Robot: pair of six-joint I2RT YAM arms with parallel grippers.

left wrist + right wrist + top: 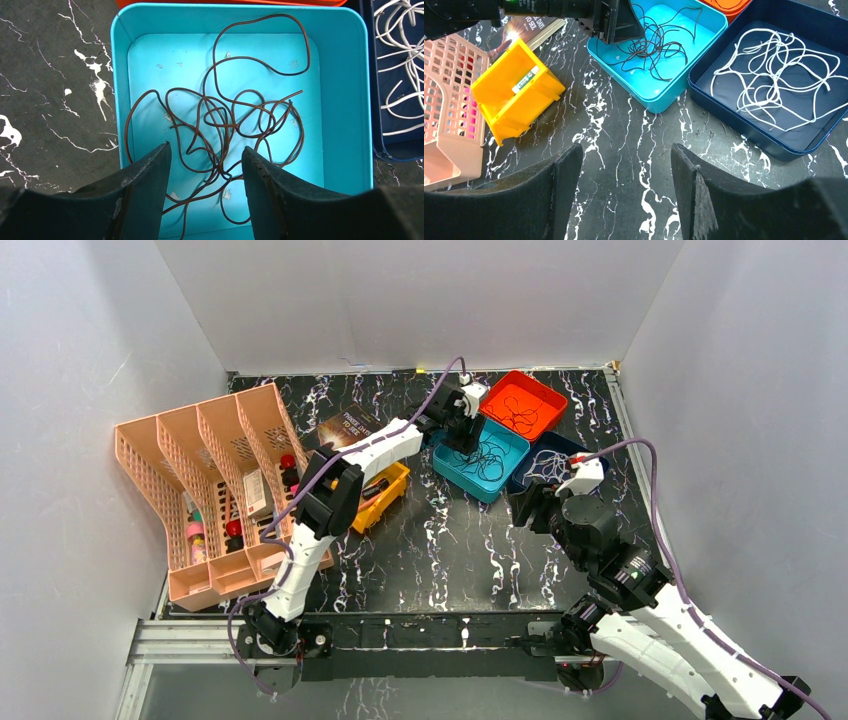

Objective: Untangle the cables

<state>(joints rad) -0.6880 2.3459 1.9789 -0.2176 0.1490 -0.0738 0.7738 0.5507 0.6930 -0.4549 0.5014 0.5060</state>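
From above, the left gripper point(462, 428) hangs over the teal tray point(458, 482) near the far edge of the tabletop point(430, 540). Left wrist: jaws apart above tangled brown cables point(220, 123). Right wrist: right gripper point(625, 155), jaws apart over open tabletop; white cables point(774, 85) in the navy tray point(729, 120) beyond, yellow bin point(509, 107) left.

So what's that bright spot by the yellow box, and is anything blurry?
Right wrist view: glare off something shiny by the yellow box; white cable sharp. Left wrist view: brown cable sharp, teal tray floor shines pale near the pincer. Top view: even light.
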